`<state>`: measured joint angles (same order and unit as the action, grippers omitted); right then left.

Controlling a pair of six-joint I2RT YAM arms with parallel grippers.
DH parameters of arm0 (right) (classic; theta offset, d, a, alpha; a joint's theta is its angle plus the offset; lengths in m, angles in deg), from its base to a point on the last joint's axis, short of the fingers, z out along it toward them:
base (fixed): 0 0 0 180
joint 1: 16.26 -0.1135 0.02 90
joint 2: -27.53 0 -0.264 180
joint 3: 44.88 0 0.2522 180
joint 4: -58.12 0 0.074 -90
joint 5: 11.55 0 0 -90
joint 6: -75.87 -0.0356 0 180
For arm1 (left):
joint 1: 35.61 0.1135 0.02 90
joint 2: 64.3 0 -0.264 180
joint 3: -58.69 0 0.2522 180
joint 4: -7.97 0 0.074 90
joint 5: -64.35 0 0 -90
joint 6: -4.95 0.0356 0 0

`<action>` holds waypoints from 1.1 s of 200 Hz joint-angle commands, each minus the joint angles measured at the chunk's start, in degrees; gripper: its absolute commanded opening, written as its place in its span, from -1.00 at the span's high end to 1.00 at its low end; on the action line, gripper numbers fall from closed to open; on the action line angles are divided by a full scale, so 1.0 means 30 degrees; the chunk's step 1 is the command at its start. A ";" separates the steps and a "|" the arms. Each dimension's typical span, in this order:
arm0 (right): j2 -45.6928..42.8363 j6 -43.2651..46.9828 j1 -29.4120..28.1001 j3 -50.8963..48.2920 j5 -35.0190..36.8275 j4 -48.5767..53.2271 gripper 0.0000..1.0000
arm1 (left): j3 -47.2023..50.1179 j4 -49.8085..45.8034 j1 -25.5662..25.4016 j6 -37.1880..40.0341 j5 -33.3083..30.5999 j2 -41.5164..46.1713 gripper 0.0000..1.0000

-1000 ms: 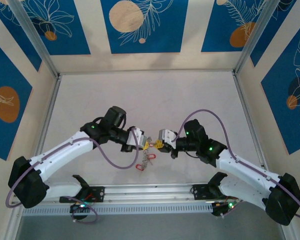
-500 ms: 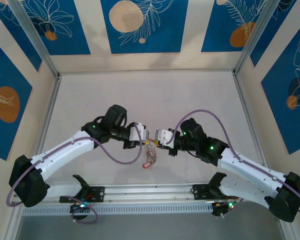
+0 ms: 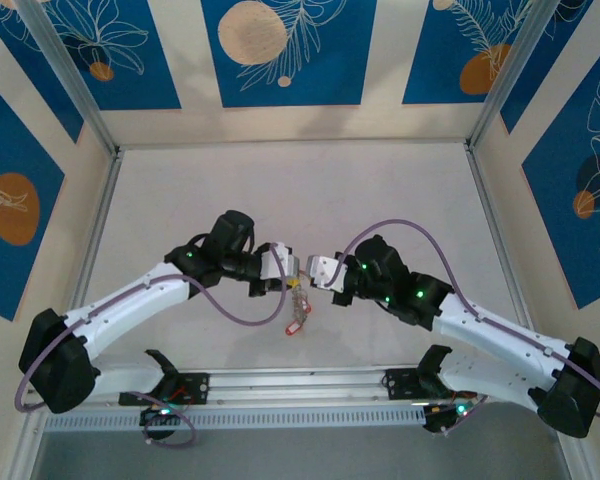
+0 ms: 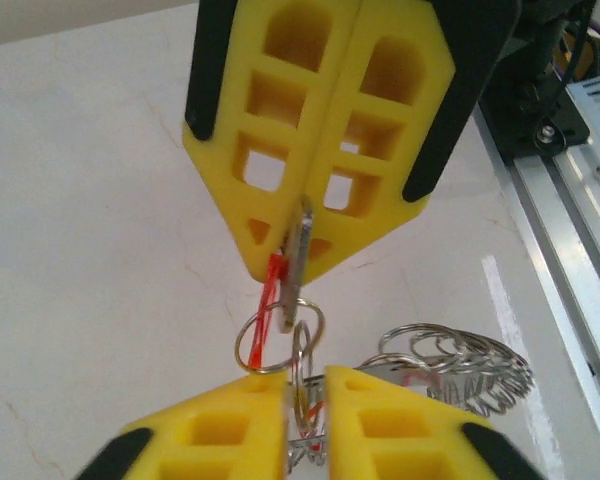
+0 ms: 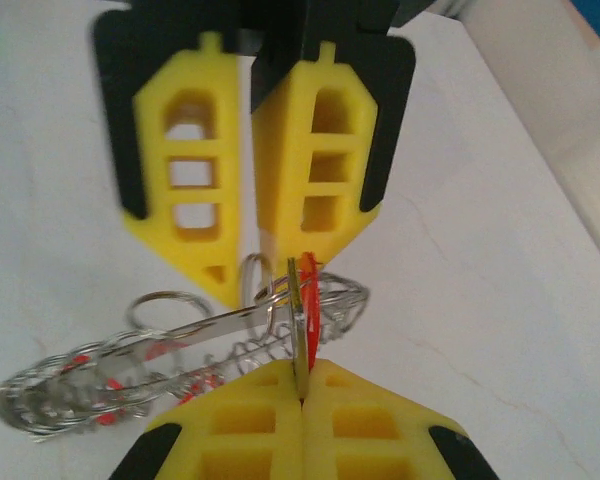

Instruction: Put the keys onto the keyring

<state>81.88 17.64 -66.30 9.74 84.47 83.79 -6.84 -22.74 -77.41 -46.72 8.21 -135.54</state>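
Pale, faintly veined tabletop under blue-and-cream patterned walls. Over its middle, met tip to tip: left claw and right claw. Clamped tight between the right claw's pads: one key, seen edge-on, red head beside the blade, long axis straight out from those fingertips toward the left claw. Parted just a crack at the left claw, with a small wire loop standing in the gap; contact with either pad impossible to tell. Just right of the left claw's tips, and stretching away left of the right claw's: beaded keyring, long axis roughly crosswise to the key. Seen from above, strung from beneath both claws toward the near edge. Elbows bent, forearms angled inward, wrists about level.
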 commanded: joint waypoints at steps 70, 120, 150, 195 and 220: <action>0.1724 0.6507 -0.0090 0.2956 0.4511 -0.0049 1.00 | 0.1121 0.2661 0.0206 -0.2185 -0.5345 0.0788 0.16; 0.2517 0.8267 0.0392 0.4378 0.5021 0.0350 1.00 | 0.2092 0.5075 0.2000 -0.5785 -0.9043 0.1401 -1.00; 0.3263 0.8237 0.0825 0.5565 0.4665 0.1481 1.00 | 0.3420 0.7202 0.3655 -1.1564 -1.5670 0.1714 -1.00; 0.4830 0.7116 0.0878 0.6314 0.3774 0.1266 1.00 | 0.4034 0.7613 0.5416 -1.3443 -1.7345 0.2091 -1.00; 0.6251 0.5924 0.0680 0.6930 0.3333 0.0924 1.00 | 0.4140 0.7643 0.5876 -1.3449 -1.7817 0.2068 -1.00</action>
<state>97.88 39.54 -63.81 27.08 96.82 88.53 5.09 -2.10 -61.08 -83.79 -40.79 -130.56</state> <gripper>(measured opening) 0.066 0.998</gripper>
